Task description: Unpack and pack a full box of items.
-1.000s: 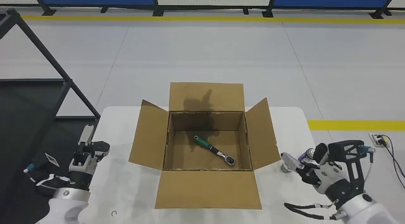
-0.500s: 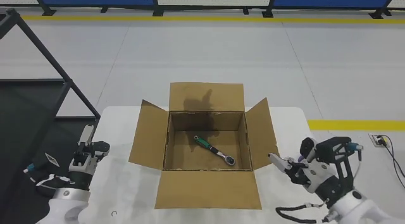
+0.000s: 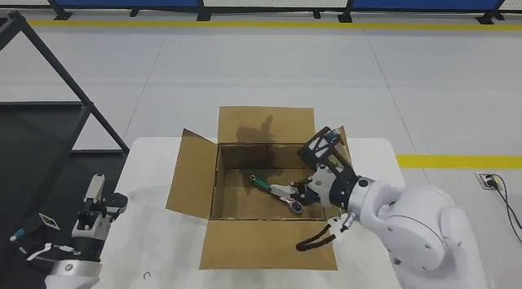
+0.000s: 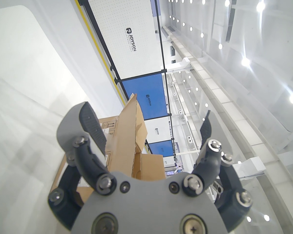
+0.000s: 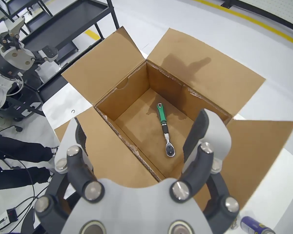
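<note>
Top view: one cardboard box (image 3: pixel 192 176) stands open on the white table (image 3: pixel 151 236), all four of its flaps folded outward, and one ratchet wrench (image 3: pixel 273 191) with a green handle lies slantwise on the box floor. The right gripper (image 3: pixel 294 194) hangs over the box opening, just above the wrench's metal head, while the left gripper (image 3: pixel 106 195) sits well apart from the box, off the table's edge. Left wrist view: the left gripper (image 4: pixel 147 118) has its two fingers spread wide with nothing between them; ahead of it the box (image 4: pixel 127 135) is seen from the side, one flap standing up. Right wrist view: the right gripper (image 5: pixel 140 122) is spread wide and holds nothing. Below it and between its two fingers lies the one wrench (image 5: pixel 164 132) on the floor of the box (image 5: pixel 100 74), not touched. One blue can (image 5: pixel 254 225) lies on the table (image 5: pixel 63 108) beside this gripper, outside the nearest flap.
</note>
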Motion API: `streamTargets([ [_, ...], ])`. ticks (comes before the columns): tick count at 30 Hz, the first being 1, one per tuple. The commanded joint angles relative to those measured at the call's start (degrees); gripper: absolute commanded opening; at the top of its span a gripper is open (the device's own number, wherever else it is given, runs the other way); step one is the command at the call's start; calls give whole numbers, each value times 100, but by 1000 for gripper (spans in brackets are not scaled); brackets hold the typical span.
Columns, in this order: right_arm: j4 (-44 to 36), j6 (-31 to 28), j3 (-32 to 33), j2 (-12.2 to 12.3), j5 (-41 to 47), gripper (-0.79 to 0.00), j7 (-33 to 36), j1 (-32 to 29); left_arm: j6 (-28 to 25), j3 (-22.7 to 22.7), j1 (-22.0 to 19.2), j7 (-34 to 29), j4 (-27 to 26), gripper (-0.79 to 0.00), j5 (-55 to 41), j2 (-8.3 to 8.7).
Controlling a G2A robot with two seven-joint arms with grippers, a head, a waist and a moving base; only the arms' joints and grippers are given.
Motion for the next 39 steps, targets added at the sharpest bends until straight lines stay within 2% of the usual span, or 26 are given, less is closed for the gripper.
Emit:
streamTargets([
  [1, 468, 195, -404, -54, -162, 0, -61, 343, -76, -16, 68, -93, -24, 0, 33, 6],
  [6, 1396, 715, -1128, -207, -382, 0, -273, 819, -76, -16, 68, -93, -24, 0, 33, 6],
  [10, 1979, 813, -1550, -310, -405, 0, -468, 983, -76, -16, 68, -93, -24, 0, 33, 6],
  [24, 1985, 829, -1546, -313, -355, 0, -532, 932, -76, -16, 68, -93, -24, 0, 33, 6],
  [28, 2435, 759, -1694, -365, -358, 0, -574, 1073, -76, -16, 68, -93, -24, 0, 33, 6],
  [34, 3715, 190, -2013, -548, 101, 0, -680, 1746, -76, -16, 68, -93, -24, 0, 33, 6],
  [39, 4733, -261, -2400, -714, 195, 0, -471, 2241, -76, -16, 68, -93, -24, 0, 33, 6],
])
